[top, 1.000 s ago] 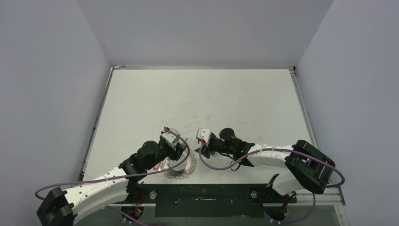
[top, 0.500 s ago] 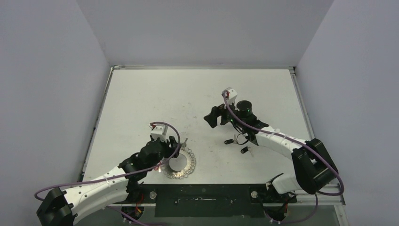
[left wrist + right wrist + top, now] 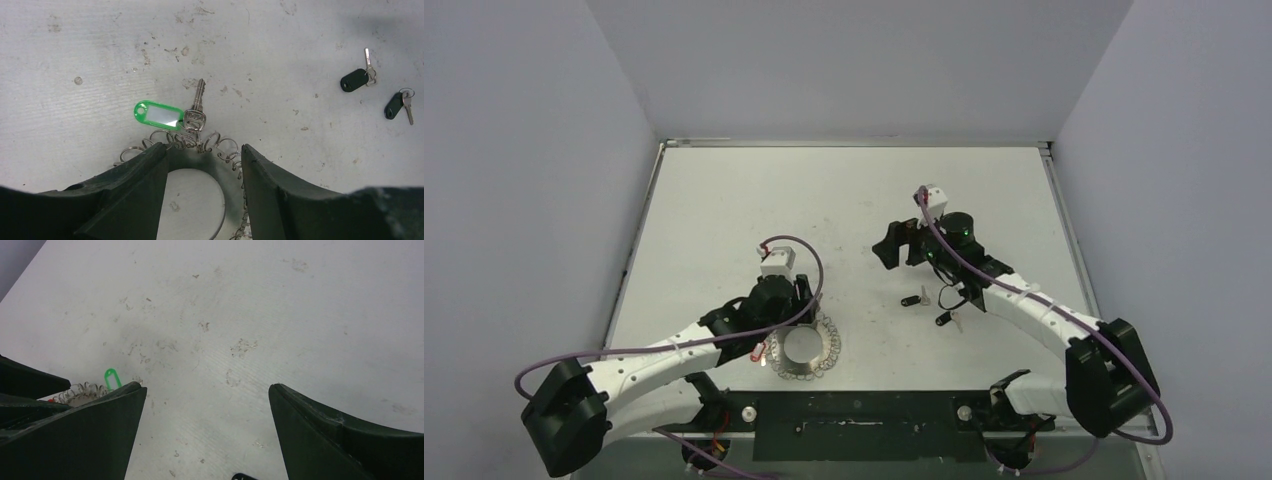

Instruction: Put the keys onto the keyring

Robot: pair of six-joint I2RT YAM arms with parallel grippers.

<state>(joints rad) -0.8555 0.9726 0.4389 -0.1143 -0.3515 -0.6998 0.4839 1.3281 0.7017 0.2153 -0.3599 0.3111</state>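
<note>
Jaws apart; 2 loose keys (image 3: 356, 80), 1 keyring (image 3: 205, 157).

Top external: fixed high behind the arm bases, looking down and forward over the whole table (image 3: 754, 200), from far off. Left wrist: close in, looking steeply down on the keyring (image 3: 205, 159) and its green tag (image 3: 157, 115). Right wrist: higher and oblique, facing across the table toward that same ring and tag; all three views share the ring.
</note>
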